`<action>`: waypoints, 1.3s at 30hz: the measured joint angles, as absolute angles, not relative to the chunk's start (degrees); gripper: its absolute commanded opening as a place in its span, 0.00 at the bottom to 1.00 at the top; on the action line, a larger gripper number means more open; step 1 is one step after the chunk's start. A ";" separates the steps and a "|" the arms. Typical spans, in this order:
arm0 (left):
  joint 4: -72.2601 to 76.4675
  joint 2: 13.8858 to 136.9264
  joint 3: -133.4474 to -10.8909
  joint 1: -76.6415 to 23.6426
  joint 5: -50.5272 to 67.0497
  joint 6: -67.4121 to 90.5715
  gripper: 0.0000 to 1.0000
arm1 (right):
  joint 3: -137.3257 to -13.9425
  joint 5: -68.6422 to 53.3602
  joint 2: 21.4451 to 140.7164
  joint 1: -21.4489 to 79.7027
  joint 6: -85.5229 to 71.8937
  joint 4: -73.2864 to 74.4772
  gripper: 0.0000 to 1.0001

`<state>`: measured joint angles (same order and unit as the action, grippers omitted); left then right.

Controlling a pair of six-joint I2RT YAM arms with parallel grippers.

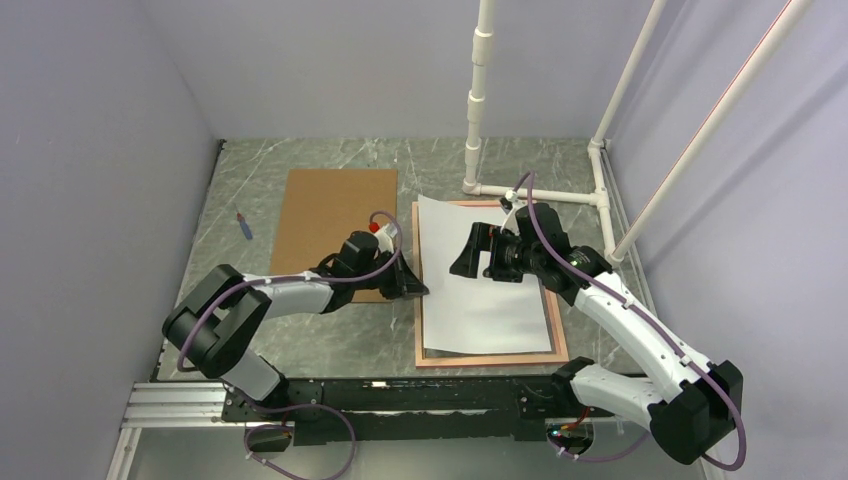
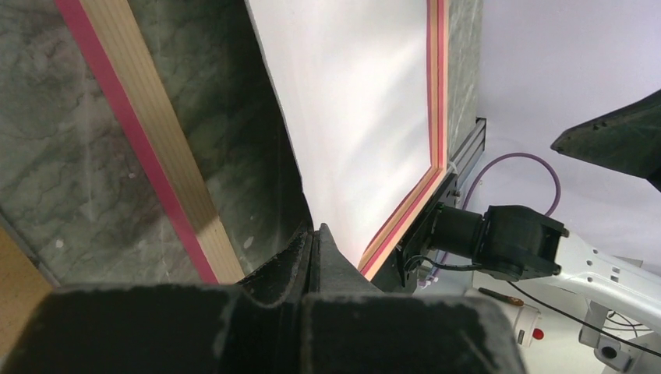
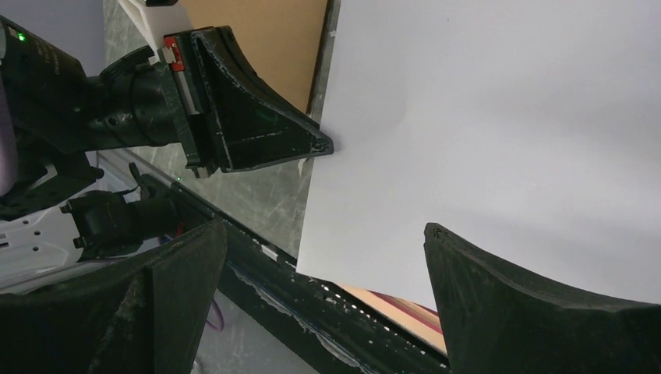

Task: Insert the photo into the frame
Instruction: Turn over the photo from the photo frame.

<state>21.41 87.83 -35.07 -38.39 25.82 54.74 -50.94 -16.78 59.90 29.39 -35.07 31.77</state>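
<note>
Our left end effector (image 1: 418, 290) is pinched fully shut, and its tips meet on the left edge of the photo (image 1: 490, 290). In the left wrist view the closed fingertips (image 2: 316, 234) sit right at that edge, and the sheet rises away from them with its white face showing. The photo lies white side up, stretching from this end effector towards our right arm. It rests over the frame (image 1: 490, 358) and is slightly skewed to it. The frame's pink edges show beyond the photo on the near and right sides.

Our right end effector (image 1: 466, 252) stands wide open, its two fingers well apart, and holds nothing. It hangs above the photo's far half, and the white sheet fills only part of the space beneath it and between its fingers (image 3: 514, 304) in the right wrist view. From there we also see the left end effector's tip (image 3: 323, 144) touching the photo's edge.

Behind and to the left of the left end effector, a plain brown board (image 1: 335, 220) lies flat on the bench (image 1: 300, 340), just beside the frame. Farther left of it sits a small blue item (image 1: 243, 226). Beyond the right end effector stands a white pipe stand (image 1: 478, 100).
</note>
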 measured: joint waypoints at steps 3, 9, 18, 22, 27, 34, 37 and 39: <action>21.26 89.52 -36.12 -39.27 25.58 54.83 0.00 | -50.94 -16.78 59.88 29.17 -34.89 32.05 0.99; 21.04 93.36 -39.99 -41.67 25.61 54.92 0.00 | -50.92 -16.80 59.88 28.91 -34.63 32.60 0.99; 19.46 94.41 -40.97 -42.46 25.63 53.25 0.00 | -50.92 -16.78 59.88 28.53 -34.09 33.01 0.99; 18.02 94.32 -40.97 -42.46 25.67 51.81 0.00 | -50.92 -16.80 59.88 28.51 -34.09 32.99 0.99; 18.13 93.93 -40.51 -42.46 26.35 51.44 0.00 | -50.92 -16.84 59.88 28.51 -34.09 32.95 0.99; 13.37 92.68 -41.58 -42.46 26.65 46.92 0.00 | -50.92 -16.88 59.88 28.42 -34.09 32.95 0.99; 10.61 91.64 -42.13 -42.46 25.80 44.99 0.00 | -50.92 -16.97 59.88 28.32 -34.09 32.95 0.99; 8.99 91.39 -42.68 -42.46 25.21 43.99 0.00 | -50.92 -17.02 59.88 28.27 -34.11 32.95 0.99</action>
